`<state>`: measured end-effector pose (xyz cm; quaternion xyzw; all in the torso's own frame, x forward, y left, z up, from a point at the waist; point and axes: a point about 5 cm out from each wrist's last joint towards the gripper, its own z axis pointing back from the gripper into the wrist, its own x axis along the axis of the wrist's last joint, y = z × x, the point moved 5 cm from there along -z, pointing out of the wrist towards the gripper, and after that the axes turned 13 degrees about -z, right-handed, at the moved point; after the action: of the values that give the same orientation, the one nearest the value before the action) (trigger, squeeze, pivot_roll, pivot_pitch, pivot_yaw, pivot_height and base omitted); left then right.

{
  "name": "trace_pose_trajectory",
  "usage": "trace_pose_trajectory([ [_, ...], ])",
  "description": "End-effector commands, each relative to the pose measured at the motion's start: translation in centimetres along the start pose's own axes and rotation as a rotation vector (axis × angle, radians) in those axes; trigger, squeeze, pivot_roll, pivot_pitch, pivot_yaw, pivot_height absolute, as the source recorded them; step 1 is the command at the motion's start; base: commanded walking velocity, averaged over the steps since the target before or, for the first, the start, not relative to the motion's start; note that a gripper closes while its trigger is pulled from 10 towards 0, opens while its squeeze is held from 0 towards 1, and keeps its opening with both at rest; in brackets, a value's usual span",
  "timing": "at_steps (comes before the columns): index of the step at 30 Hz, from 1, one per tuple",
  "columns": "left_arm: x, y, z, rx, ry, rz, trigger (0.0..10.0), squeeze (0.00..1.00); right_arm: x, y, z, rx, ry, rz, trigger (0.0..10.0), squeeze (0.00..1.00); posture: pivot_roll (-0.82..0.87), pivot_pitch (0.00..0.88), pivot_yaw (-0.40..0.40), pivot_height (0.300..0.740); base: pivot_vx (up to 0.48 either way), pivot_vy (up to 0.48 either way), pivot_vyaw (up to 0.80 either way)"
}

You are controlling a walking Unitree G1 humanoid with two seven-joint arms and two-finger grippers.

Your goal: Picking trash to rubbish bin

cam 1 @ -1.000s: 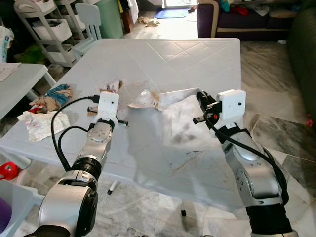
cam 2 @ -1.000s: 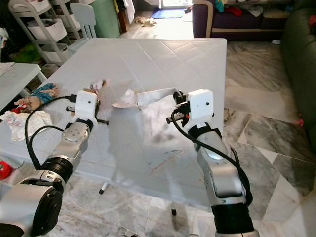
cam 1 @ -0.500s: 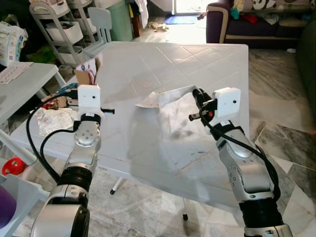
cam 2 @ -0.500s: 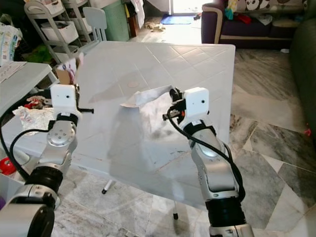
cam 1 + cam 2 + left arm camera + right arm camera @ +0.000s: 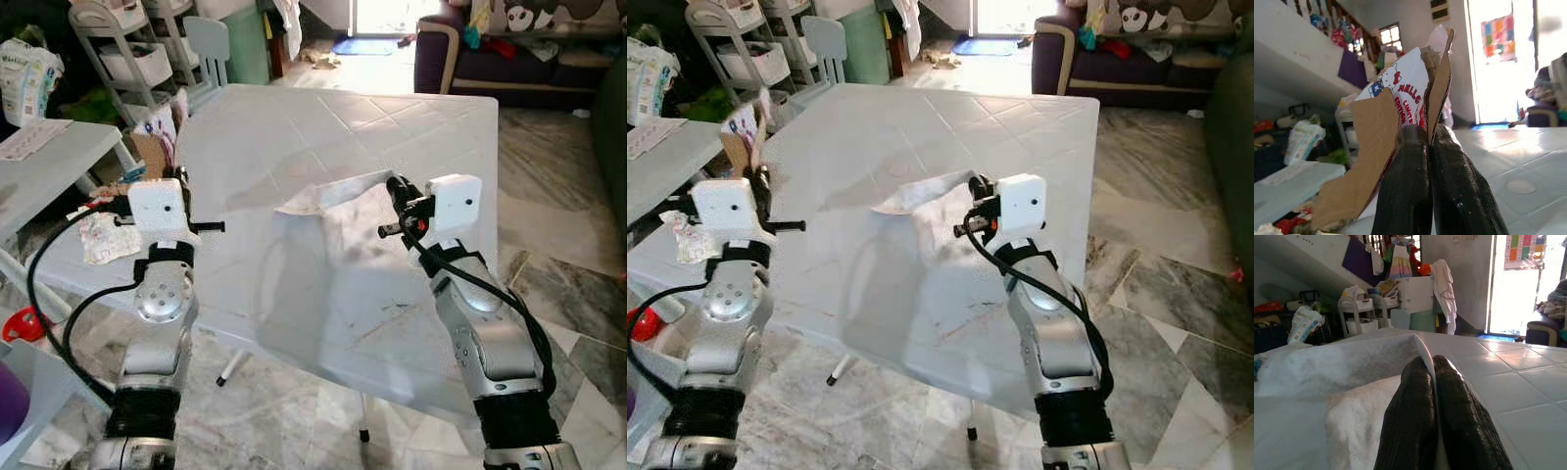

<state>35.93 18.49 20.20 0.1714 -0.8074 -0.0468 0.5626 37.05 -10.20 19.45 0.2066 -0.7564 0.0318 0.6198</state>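
Fingers (image 5: 1415, 196) of the left gripper (image 5: 180, 182) are pressed together on a torn cardboard scrap (image 5: 1391, 122) with red cartoon print, which stands up from the fingertips, lifted clear of the white table (image 5: 343, 127) and out past its left edge. Level with it on the other side, the right gripper (image 5: 394, 186) has its fingers (image 5: 1415, 426) closed on the edge of a white paper towel (image 5: 328, 196); the sheet spreads away from the fingertips toward the left arm and drapes onto the tabletop. Beyond the left gripper, crumpled paper trash (image 5: 103, 235) lies on the left corner of the white table. Farther off stand a shelf rack (image 5: 132, 49) and a dark sofa (image 5: 509, 54).
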Motion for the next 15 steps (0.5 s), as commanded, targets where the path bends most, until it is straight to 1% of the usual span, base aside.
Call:
trace_pose_trajectory([
  [1,0.3,0.3,0.4,0.001,0.007,0.028,0.4,0.0,0.6,0.3,-0.1,0.011,-0.026,-0.009,0.0,0.0,-0.08,0.0,0.068,0.74,0.0,0.0,0.0],
  [2,0.2,0.4,0.8,-0.004,0.025,0.032,2.7,0.0,0.7,0.1,0.0,0.008,-0.029,-0.009,0.0,0.0,-0.07,0.0,0.067,0.74,0.0,0.0,0.0],
  [3,0.0,0.5,0.9,0.0,0.041,0.032,5.4,0.0,0.7,0.0,0.1,0.003,-0.03,-0.01,0.0,0.0,-0.07,0.0,0.063,0.74,0.0,0.0,0.0],
  [4,-0.2,0.5,0.9,0.003,0.052,0.031,5.4,0.0,0.7,-0.2,0.1,0.0,-0.031,-0.011,0.0,0.0,-0.07,0.0,0.063,0.74,0.0,0.0,0.0],
  [5,-0.3,0.6,0.8,0.008,0.064,0.032,10.0,0.0,0.7,-0.3,0.1,-0.004,-0.03,-0.009,0.0,0.0,-0.07,0.0,0.06,0.74,0.0,0.0,0.0],
  [7,-0.3,0.6,0.8,0.01,0.071,0.032,10.0,0.0,0.7,-0.4,0.2,-0.006,-0.029,-0.006,0.0,0.0,-0.07,0.0,0.059,0.74,0.0,0.0,0.0],
  [8,-0.4,0.4,0.6,0.006,0.083,0.045,10.0,0.0,0.7,-0.3,0.1,0.0,-0.031,0.008,0.0,0.0,-0.08,0.0,0.059,0.74,0.0,0.0,0.0],
  [10,-0.3,0.2,0.1,0.007,0.087,0.05,10.0,0.0,0.8,-0.2,0.0,0.004,-0.033,0.023,0.0,0.0,-0.08,0.0,0.059,0.74,0.0,0.0,0.48],
  [15,0.2,0.1,-0.8,0.006,0.095,0.069,10.0,0.0,0.8,-0.1,-0.1,0.009,-0.033,0.027,0.0,0.0,-0.08,0.0,0.061,0.74,0.0,0.0,0.8],
])
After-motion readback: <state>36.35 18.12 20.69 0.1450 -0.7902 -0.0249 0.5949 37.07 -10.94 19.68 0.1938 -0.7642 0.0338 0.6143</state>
